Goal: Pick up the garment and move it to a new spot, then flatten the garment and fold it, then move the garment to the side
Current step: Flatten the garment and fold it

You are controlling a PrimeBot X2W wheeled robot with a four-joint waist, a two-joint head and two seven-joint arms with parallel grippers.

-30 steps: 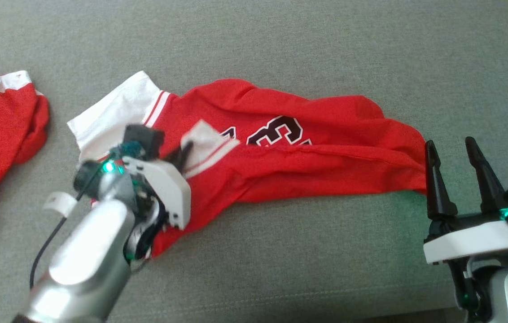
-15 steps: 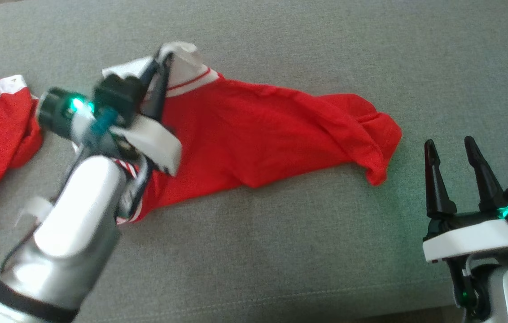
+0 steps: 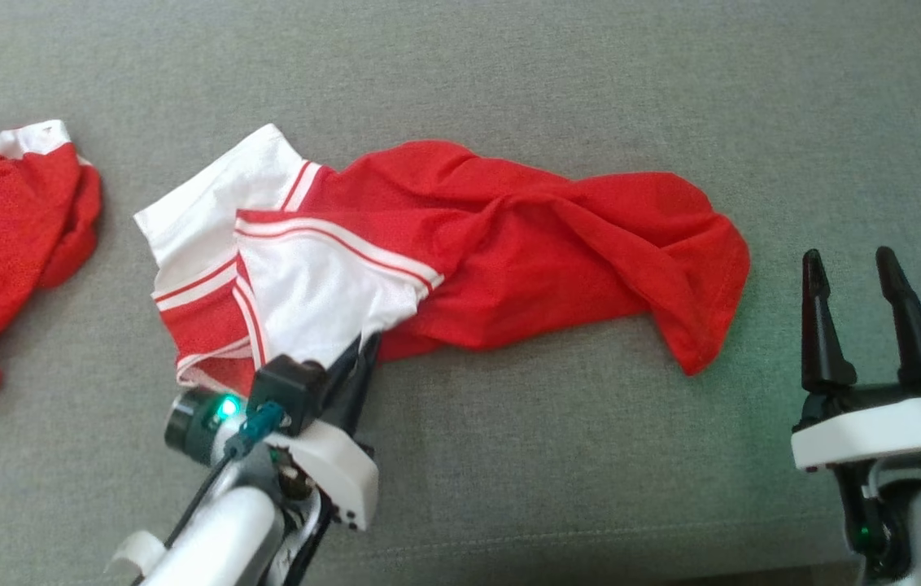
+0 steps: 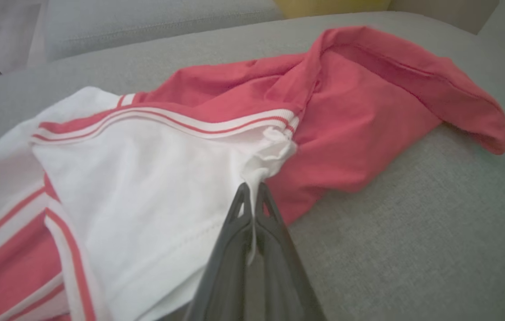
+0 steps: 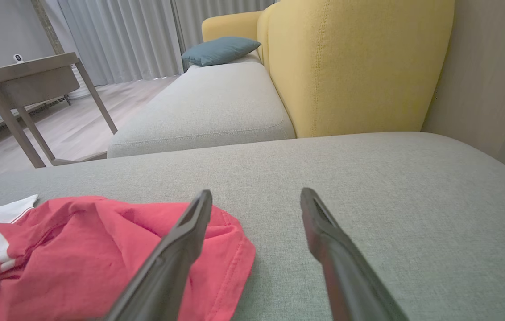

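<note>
On the cushion, the garment lies crumpled mid-frame. Risk: the left gripper, clenched on just the white sleeve edge, may slip or drag in creases, since the right gripper, released at lower right, anchors nothing. Half a second ago the left gripper held the sleeve at upper left; now it is lower, with the sleeve draped over the red body.

No letter, number, label or brand can be read, neither on the red-and-white jersey pinched at the tips of the left gripper nor on the second red garment lying well off to that gripper's left.
</note>
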